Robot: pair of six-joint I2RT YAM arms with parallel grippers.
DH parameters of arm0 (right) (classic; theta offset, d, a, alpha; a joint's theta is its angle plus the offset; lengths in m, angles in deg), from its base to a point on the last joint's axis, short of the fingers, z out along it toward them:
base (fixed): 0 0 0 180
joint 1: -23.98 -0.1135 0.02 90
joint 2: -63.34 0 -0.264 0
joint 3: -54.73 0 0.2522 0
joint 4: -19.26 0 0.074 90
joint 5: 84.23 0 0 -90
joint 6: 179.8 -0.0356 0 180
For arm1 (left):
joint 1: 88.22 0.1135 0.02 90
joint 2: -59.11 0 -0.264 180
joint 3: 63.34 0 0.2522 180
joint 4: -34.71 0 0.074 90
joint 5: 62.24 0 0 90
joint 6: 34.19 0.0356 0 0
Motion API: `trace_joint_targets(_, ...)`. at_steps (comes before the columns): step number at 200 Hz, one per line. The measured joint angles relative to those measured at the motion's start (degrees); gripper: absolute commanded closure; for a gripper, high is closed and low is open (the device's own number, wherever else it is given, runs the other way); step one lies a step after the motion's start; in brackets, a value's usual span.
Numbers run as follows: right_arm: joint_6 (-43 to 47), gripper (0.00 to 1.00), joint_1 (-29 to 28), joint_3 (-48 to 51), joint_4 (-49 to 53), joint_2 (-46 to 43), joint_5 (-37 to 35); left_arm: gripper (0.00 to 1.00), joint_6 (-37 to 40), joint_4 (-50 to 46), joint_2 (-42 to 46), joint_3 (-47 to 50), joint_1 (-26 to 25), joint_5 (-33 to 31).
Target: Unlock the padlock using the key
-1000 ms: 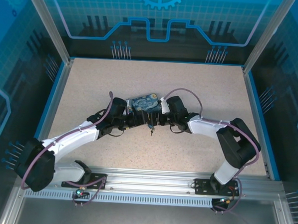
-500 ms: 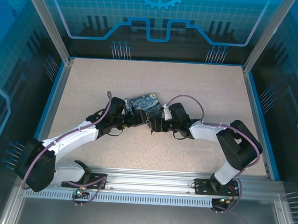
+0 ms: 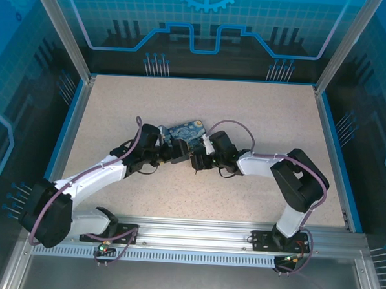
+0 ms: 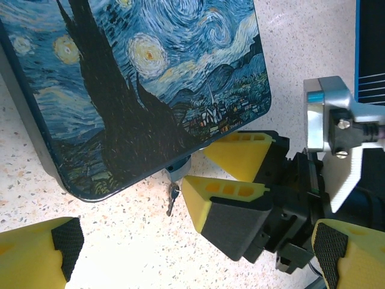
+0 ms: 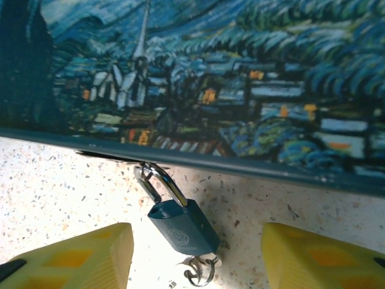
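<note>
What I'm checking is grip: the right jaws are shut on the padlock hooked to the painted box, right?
Not shut: the right wrist view shows those jaws open, one finger each side of the padlock, clear of it. It is hooked to the box.

Nothing legible, even the stamp on the padlock (image 5: 180, 232).

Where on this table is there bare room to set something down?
Bare table runs from the painted case to the back rail, along the side rails outside the left arm and right arm, and between the arms and the near rail. Crowded: the middle, where left tool and right tool sit by the padlock and key.
</note>
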Motion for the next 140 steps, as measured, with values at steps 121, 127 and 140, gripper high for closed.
trace_joint_targets(121, 0.66, 0.61, -0.28, -2.19, 0.92, 3.19, 0.09, 0.01, -1.07, 3.17, 0.02, 1.36, 1.66, 2.19)
trace_joint_targets(127, 0.63, 0.63, -0.28, -2.19, 0.96, 3.21, 0.11, 0.01, -1.07, 3.21, 0.02, 1.44, 1.68, 2.19)
trace_joint_targets(140, 0.66, 0.68, -0.28, -2.19, 0.98, 3.34, 0.09, 0.01, -1.07, 3.23, 0.02, 1.64, 1.77, 2.21)
